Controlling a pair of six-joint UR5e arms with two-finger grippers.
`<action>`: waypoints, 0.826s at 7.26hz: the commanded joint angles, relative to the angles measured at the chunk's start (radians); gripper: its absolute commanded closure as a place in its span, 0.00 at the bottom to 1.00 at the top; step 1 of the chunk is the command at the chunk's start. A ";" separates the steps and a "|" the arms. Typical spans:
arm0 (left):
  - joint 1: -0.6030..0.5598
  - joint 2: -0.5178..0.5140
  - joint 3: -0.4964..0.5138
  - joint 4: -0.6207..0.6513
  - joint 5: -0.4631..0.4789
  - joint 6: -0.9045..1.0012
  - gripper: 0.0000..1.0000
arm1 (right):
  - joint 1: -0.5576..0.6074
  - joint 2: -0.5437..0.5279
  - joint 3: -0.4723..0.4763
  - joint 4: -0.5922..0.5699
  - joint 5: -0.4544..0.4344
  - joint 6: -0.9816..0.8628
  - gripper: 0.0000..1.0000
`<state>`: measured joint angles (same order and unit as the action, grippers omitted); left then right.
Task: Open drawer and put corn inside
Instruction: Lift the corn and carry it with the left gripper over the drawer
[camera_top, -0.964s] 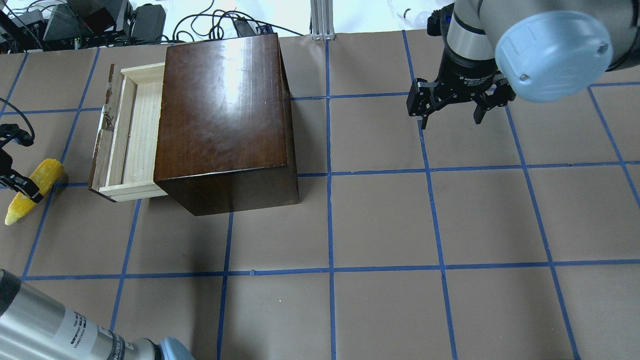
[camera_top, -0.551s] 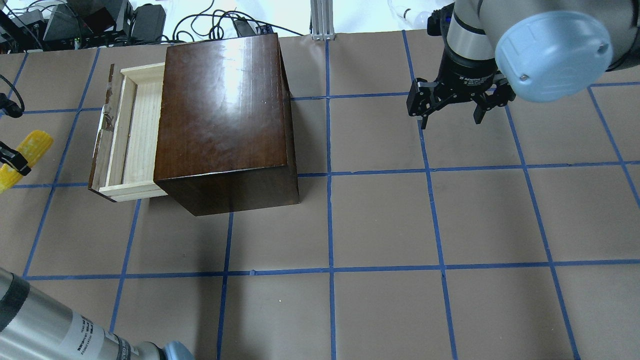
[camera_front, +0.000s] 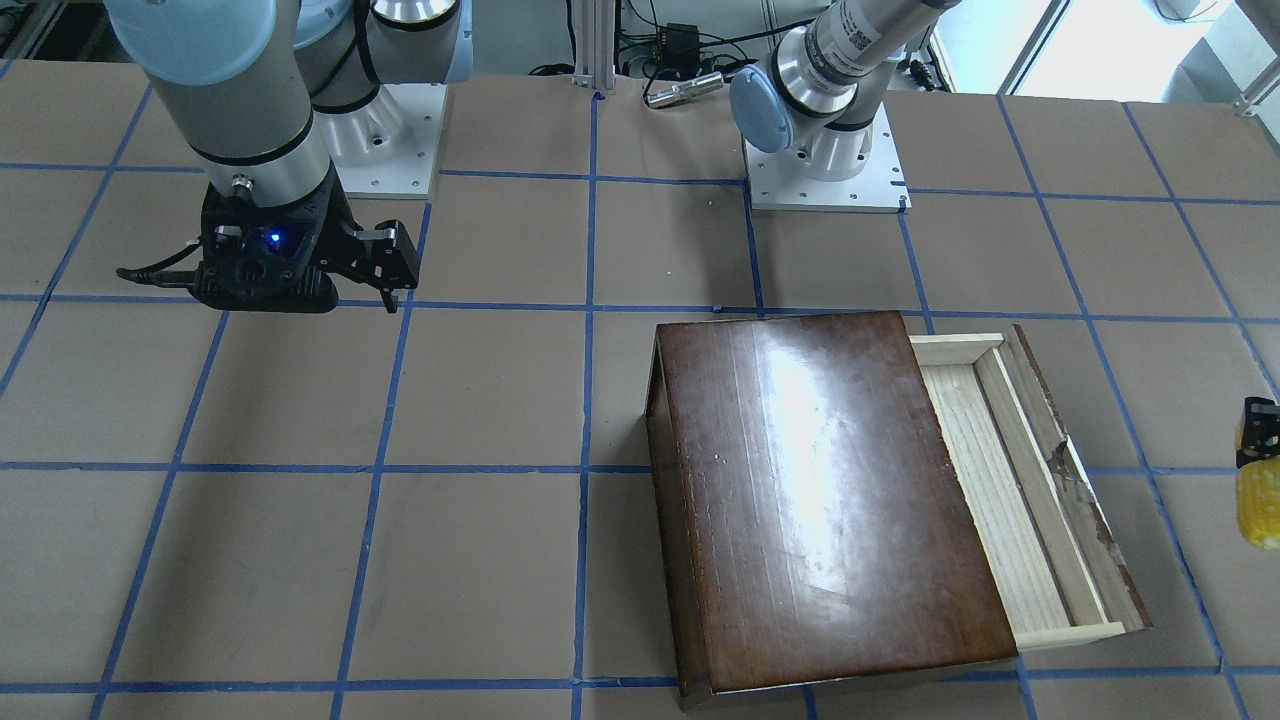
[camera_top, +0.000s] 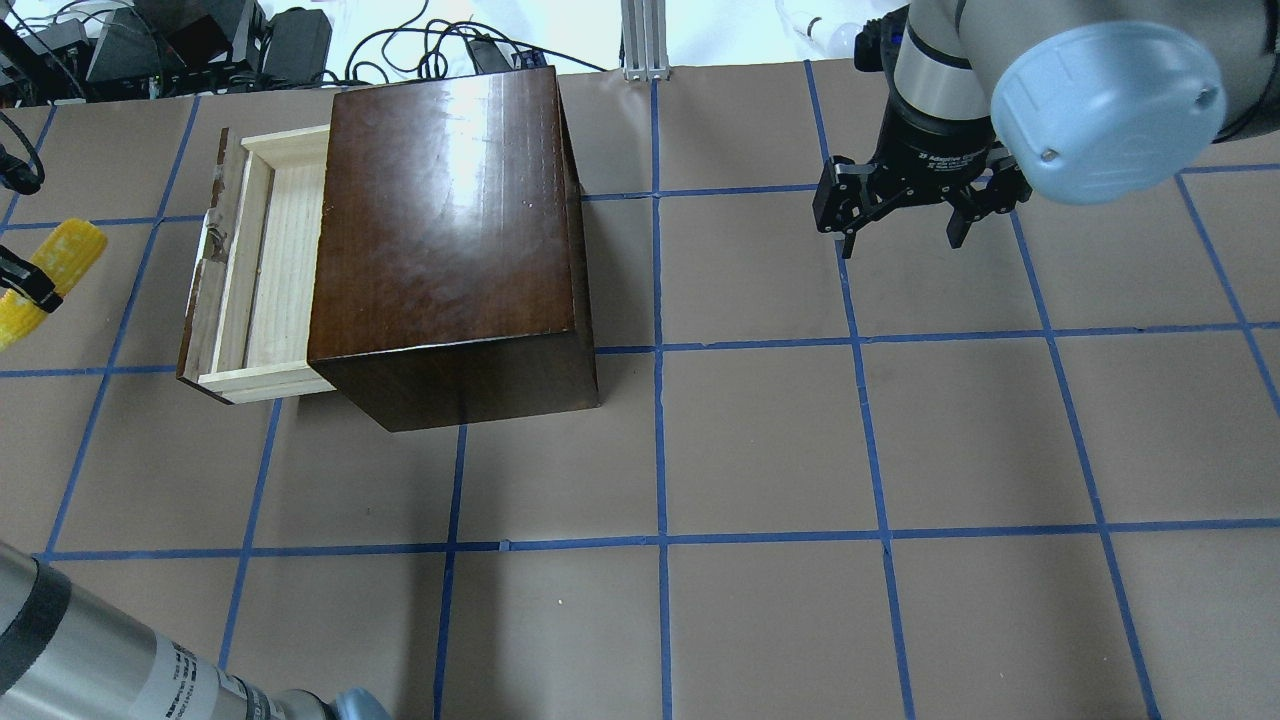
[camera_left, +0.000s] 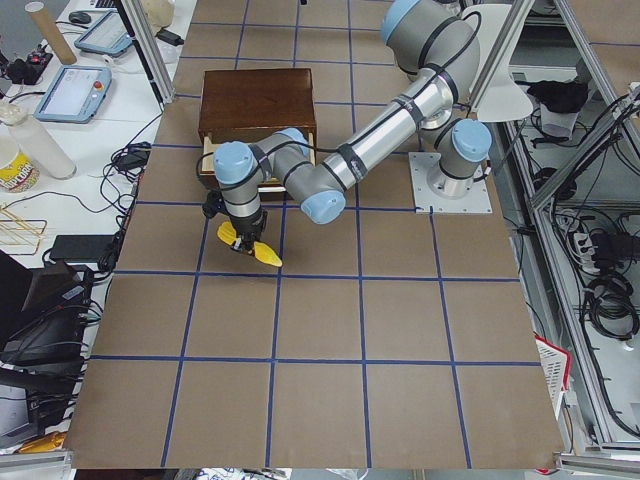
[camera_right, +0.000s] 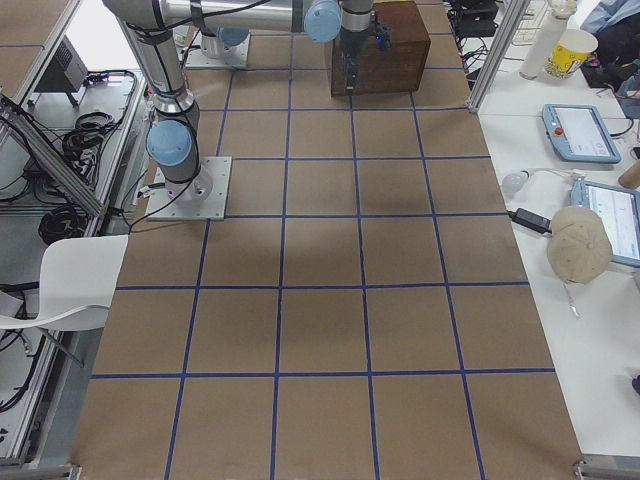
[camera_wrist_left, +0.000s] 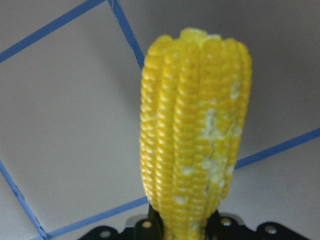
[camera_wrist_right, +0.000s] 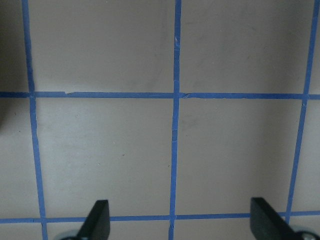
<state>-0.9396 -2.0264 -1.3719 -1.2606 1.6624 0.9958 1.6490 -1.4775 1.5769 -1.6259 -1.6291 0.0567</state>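
Observation:
The drawer (camera_top: 262, 270) stands pulled out of the left side of the glossy dark-brown box (camera_top: 450, 230), and its pale wood tray is empty. It also shows in the front view (camera_front: 1010, 490). My left gripper (camera_top: 22, 290) is shut on the yellow corn (camera_top: 50, 268) at the overhead view's left edge. It holds the corn above the table, left of the drawer front. The left wrist view shows the corn (camera_wrist_left: 195, 145) gripped around its middle. The corn (camera_front: 1258, 505) shows at the front view's right edge. My right gripper (camera_top: 900, 240) is open and empty, far right of the box.
Brown table paper with a blue tape grid (camera_top: 660, 450). Cables and gear (camera_top: 150, 45) lie beyond the far edge behind the box. My left arm's forearm (camera_top: 110, 660) crosses the near left corner. The right wrist view shows only bare table between the open fingers (camera_wrist_right: 97, 222).
My left gripper has lifted the corn off the table and carried it toward the far side, still left of the drawer. The right arm, box and drawer have not moved.

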 joint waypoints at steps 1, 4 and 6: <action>-0.069 0.061 0.130 -0.254 -0.027 -0.222 1.00 | 0.000 0.000 0.000 0.000 0.002 0.000 0.00; -0.203 0.095 0.152 -0.325 -0.084 -0.521 1.00 | 0.000 0.000 0.000 0.000 0.002 0.000 0.00; -0.278 0.078 0.146 -0.350 -0.130 -0.746 1.00 | 0.000 0.000 0.000 0.001 0.002 0.000 0.00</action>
<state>-1.1694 -1.9365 -1.2225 -1.5971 1.5612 0.3934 1.6490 -1.4777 1.5770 -1.6249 -1.6269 0.0568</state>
